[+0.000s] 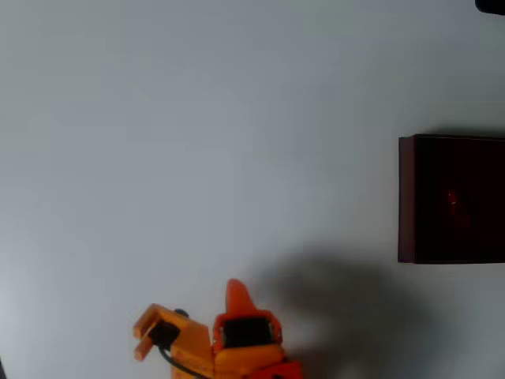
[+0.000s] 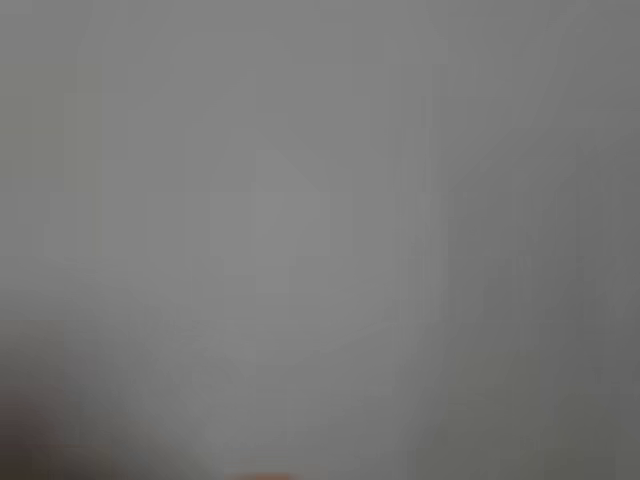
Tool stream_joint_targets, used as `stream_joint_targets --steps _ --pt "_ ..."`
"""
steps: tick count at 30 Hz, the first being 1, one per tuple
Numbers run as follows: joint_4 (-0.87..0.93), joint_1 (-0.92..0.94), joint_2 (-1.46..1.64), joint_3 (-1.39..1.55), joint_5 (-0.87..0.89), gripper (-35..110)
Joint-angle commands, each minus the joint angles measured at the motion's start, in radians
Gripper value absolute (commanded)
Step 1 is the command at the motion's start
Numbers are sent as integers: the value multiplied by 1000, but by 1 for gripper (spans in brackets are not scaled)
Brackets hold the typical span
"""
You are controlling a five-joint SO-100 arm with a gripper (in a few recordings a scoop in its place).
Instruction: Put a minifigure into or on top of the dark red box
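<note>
Overhead view: a plain, pale grey-white table (image 1: 197,134) fills the picture, smooth and evenly lit, with a soft dark shadow pooling toward five o'clock. At three o'clock, cut off by the right edge, sits the dark red box (image 1: 451,199), its thin brownish-red walls around a near-black interior. Inside it, near the middle, a tiny faint red speck shows, the minifigure (image 1: 452,198), too small and dim to make out in detail. At six o'clock, well apart from the box, the orange gripper (image 1: 235,294) points toward twelve o'clock; a single pointed tip shows, so whether it is clenched or released cannot be told. Nothing shows at the tip.

Wrist view: a blurred, even grey surface, darker along the right side, with a dim reddish smudge at seven o'clock.
</note>
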Motion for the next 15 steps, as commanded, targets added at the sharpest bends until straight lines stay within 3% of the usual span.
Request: stream_joint_targets --steps 1,15 --pt "-31 -34 18 46 -12 0" --pt "-81 -86 18 187 -94 0"
